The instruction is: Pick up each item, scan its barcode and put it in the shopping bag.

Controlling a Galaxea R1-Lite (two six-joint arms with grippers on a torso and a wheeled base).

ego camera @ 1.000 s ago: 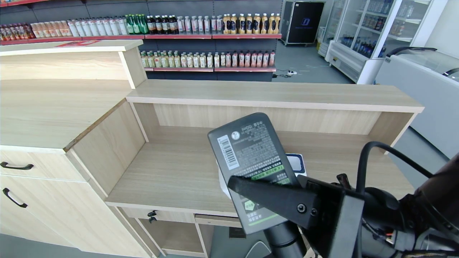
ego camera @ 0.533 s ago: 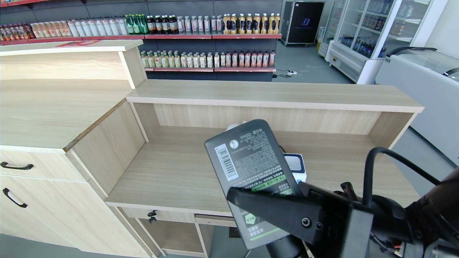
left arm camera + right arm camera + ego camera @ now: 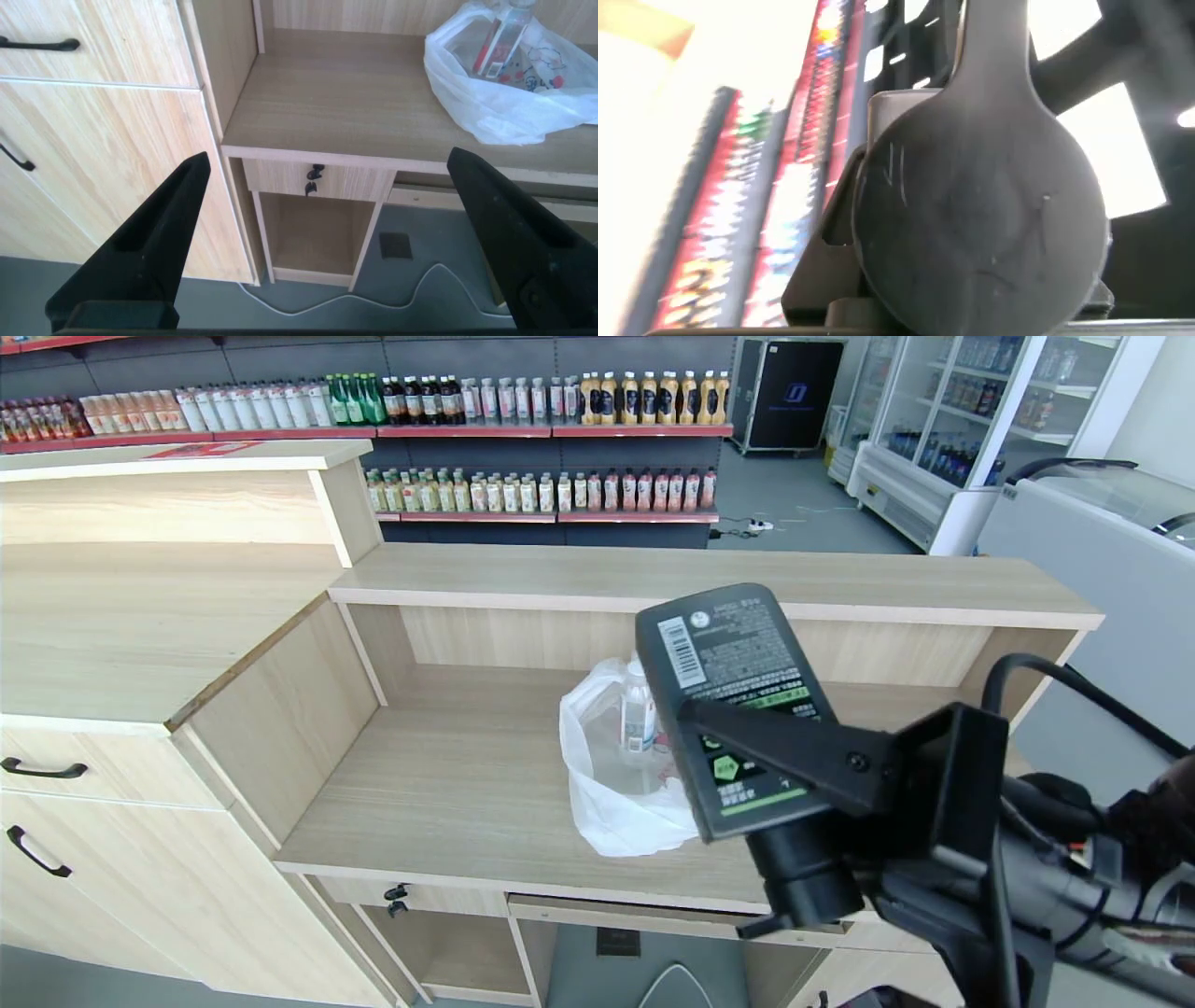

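Head view: right gripper pinches a flat black plastic bottle, long axis eleven-to-five. White plastic shopping bag lies at its eight o'clock.

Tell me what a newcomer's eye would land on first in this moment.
The black bottle looms close to the head camera, clamped in the right end effector above the wooden counter, its white barcode label in plain sight. Behind it, a white shopping bag sits on the counter with a clear bottle inside. The left end effector hangs open before the counter's front.
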